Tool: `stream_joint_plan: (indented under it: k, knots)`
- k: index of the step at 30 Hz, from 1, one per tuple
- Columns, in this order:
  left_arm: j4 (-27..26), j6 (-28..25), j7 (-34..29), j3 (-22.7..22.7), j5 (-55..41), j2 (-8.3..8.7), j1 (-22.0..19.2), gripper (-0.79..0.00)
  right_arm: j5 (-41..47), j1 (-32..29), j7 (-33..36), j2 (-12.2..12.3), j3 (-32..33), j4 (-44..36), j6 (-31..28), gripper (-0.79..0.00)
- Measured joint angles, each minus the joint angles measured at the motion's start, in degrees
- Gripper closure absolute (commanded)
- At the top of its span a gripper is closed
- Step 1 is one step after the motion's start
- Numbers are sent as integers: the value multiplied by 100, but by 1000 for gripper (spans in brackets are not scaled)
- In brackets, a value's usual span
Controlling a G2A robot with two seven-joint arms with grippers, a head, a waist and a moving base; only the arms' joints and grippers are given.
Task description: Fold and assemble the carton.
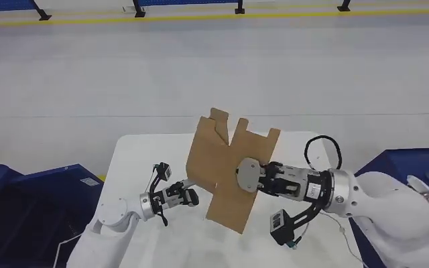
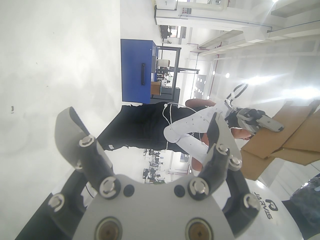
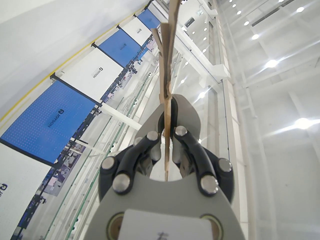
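Your right gripper (image 1: 247,175) is clamping the flat carton (image 1: 216,157) at mid-panel, holding it tilted up off the white table (image 1: 144,161) with its notched flaps at the far end. Your left gripper (image 1: 190,197) is hovering below the carton's near left edge, fingers (image 2: 72,123) spread wide and gripping nothing. In the right wrist view the cardboard is sitting edge-on between the pinching pads (image 3: 186,112)

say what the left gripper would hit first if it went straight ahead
Likely nothing close by; the flat brown cardboard carton is clamped in the right gripper, and the open left gripper points below its near edge, though depth is unclear.
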Motion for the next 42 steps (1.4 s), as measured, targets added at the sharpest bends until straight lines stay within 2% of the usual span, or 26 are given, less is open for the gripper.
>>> stream_joint_plan:
  k: [4,7,10,12,15,20,23,26,29,31,33,35,42]
  knots:
    - [0,0,0,0,0,0,0,-785,906,79,106,-31,207,0,-473,0]
    - [0,0,0,0,0,0,0,-785,2661,244,444,-82,815,0,-1224,0]
    - [0,0,0,0,0,0,0,-785,4773,265,950,-107,1645,0,-2164,0]
    - [0,0,0,0,0,0,0,-785,6046,131,1506,-124,2132,0,-2769,0]
    - [0,0,0,0,0,0,0,-785,7684,-176,2384,-142,2440,8,-3471,0]
    - [0,0,0,0,0,0,0,-785,9993,-339,3847,-93,2078,481,-4487,0]
    - [0,0,0,0,0,0,0,-785,11104,-258,4571,-63,1467,863,-4710,0]
    - [0,0,0,0,0,0,0,-785,12086,-129,5253,-47,778,1198,-4686,0]
    - [0,0,0,0,0,0,0,-785,12970,70,5763,-49,146,1459,-4658,0]
    - [0,0,0,0,0,0,0,-785,13240,317,6044,-46,-72,1406,-4821,0]
    - [0,0,0,0,0,0,0,-785,13042,615,6367,-39,-99,1213,-5003,0]
    - [0,0,0,0,0,0,0,-785,12726,611,6371,-38,-86,1208,-5008,0]
    - [0,0,0,0,0,0,0,-785,12713,592,6347,-38,-85,1218,-4999,0]
